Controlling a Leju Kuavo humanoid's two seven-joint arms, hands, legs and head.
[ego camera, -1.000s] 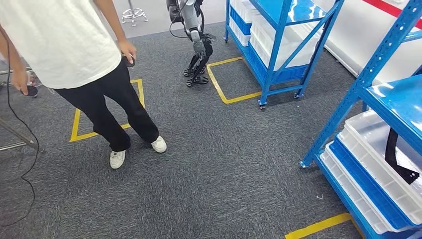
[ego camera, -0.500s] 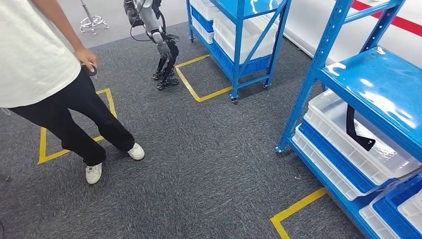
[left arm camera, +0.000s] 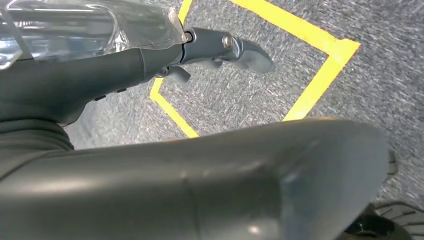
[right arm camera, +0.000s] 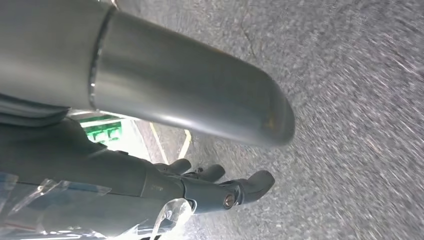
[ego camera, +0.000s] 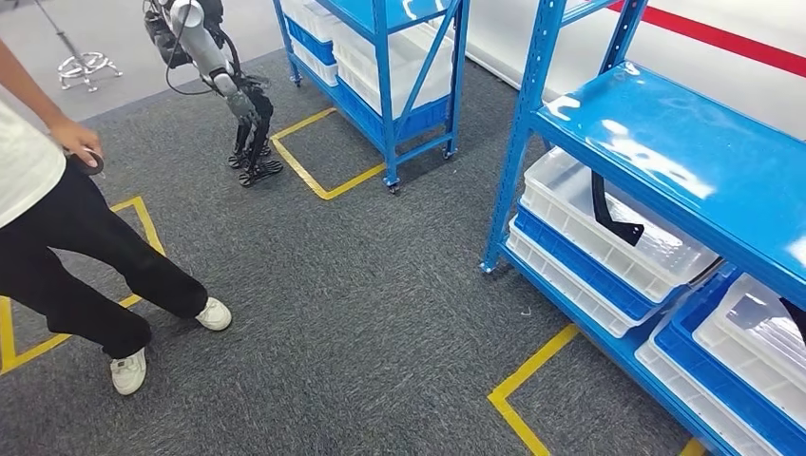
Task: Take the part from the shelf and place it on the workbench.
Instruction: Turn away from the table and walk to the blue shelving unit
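A black angled part [ego camera: 608,214] leans inside a white bin [ego camera: 563,194] on the lower level of the blue shelf [ego camera: 665,142] to my right. The dark tip of another part [ego camera: 796,318] pokes out of a neighbouring white bin at the right edge. My left hand [left arm camera: 125,70] hangs above the grey carpet with its fingers [left arm camera: 220,47] stretched out and nothing in them. My right hand [right arm camera: 150,185] also hangs over the carpet, its fingers [right arm camera: 235,192] spread and holding nothing. Both hands are far from the shelf.
A person [ego camera: 67,256] in black trousers and white shoes stands at the left, holding a small controller. Another humanoid robot [ego camera: 228,85] stands at the back beside a second blue shelf [ego camera: 380,57] with white bins. Yellow tape [ego camera: 527,375] marks squares on the carpet.
The camera has turned to the right: the person and the far robot slid left in the picture, and the near shelf with the black part came further into view.
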